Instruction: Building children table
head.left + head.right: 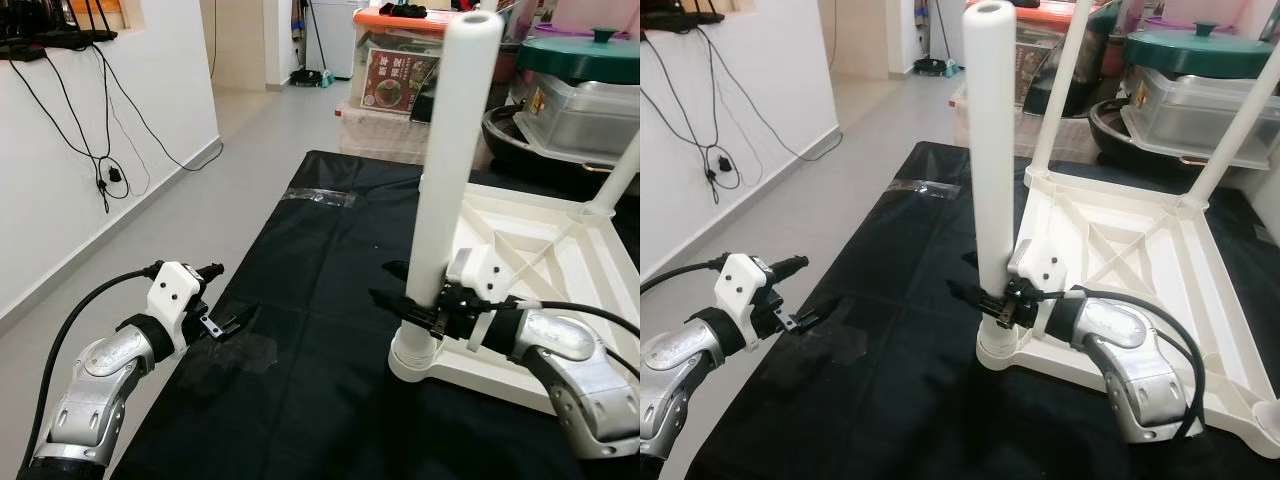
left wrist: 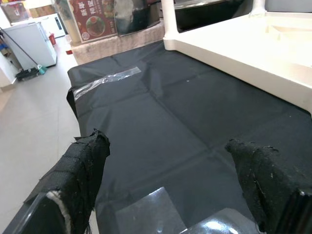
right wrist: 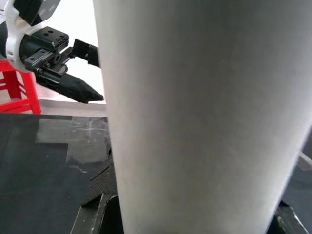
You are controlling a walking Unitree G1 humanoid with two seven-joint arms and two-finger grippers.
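Observation:
A white plastic children's table (image 1: 520, 235) lies upside down on a black mat (image 1: 320, 300). A tall white leg (image 1: 455, 150) stands upright in its near left corner socket (image 1: 415, 360). My right gripper (image 1: 412, 305) is shut on this leg just above the socket, one black finger on each side. In the right wrist view the leg (image 3: 200, 112) looms close. Two more legs (image 1: 1240, 120) stand at the far corners. My left gripper (image 1: 232, 322) hovers open over the mat's left part, holding nothing, its fingers (image 2: 85, 165) spread wide.
Behind the mat stand stacked plastic storage boxes (image 1: 400, 80) and a tub with a green lid (image 1: 580, 60). A white wall with hanging black cables (image 1: 100, 150) runs along the left, with grey floor (image 1: 230, 170) between. A red stool (image 3: 17, 87) stands nearby.

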